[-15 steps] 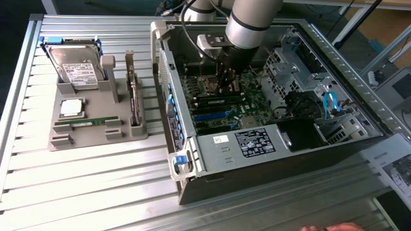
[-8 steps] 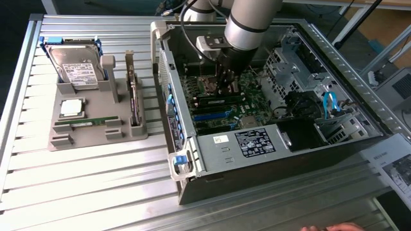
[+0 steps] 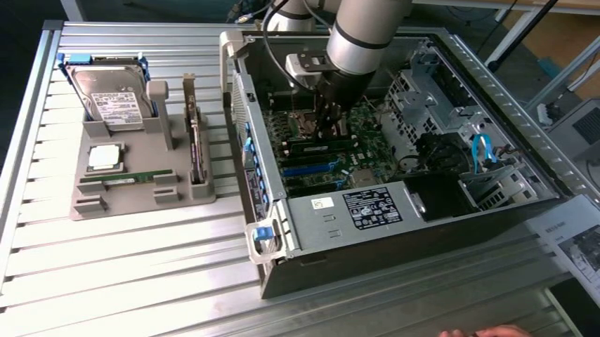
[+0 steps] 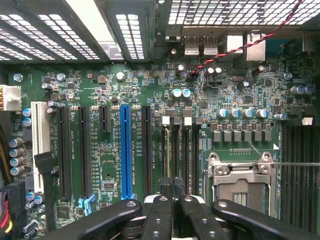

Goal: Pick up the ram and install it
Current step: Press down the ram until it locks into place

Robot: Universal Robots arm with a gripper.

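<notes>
Green ram (image 3: 126, 178) far from gripper (image 3: 330, 121)

From my remote seat, the open computer case (image 3: 375, 175) lies on the slatted table (image 3: 131, 253); the parts holder (image 3: 140, 179) sits at its nine o'clock, carrying the hard drive (image 3: 111, 98) at twelve, the processor chip (image 3: 104, 156) mid-way, the ram (image 3: 126, 178) at six; the gripper (image 3: 330, 126) hangs inside the case, over the motherboard (image 4: 150, 100).

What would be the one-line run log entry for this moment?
fingers: shut, empty, over motherboard | arm: inside computer case | ram: in grey holder outside case | install: not yet done
</notes>
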